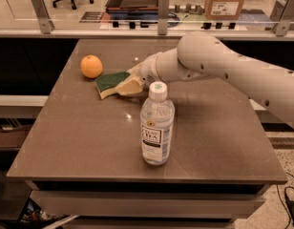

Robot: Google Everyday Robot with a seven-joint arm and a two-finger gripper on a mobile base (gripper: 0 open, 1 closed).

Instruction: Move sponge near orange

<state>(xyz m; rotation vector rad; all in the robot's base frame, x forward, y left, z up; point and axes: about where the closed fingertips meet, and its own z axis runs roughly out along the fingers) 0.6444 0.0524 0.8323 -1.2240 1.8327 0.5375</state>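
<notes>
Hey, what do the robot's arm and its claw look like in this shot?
The arm is smooth off-white, built of thick rounded tubular segments with a bulbous joint and dotted with small dark holes. No cables or lettering show. It narrows to a cream-coloured claw, which is at the right end of the sponge.

Green-topped sponge (111, 82) — at jaws — near orange (91, 66)

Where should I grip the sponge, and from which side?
Take the sponge at its right end, across the narrow width, coming from the right, where the hand now is. Its long axis points left toward the orange, and the water bottle stands in front, likely crowding a near-side approach.
</notes>
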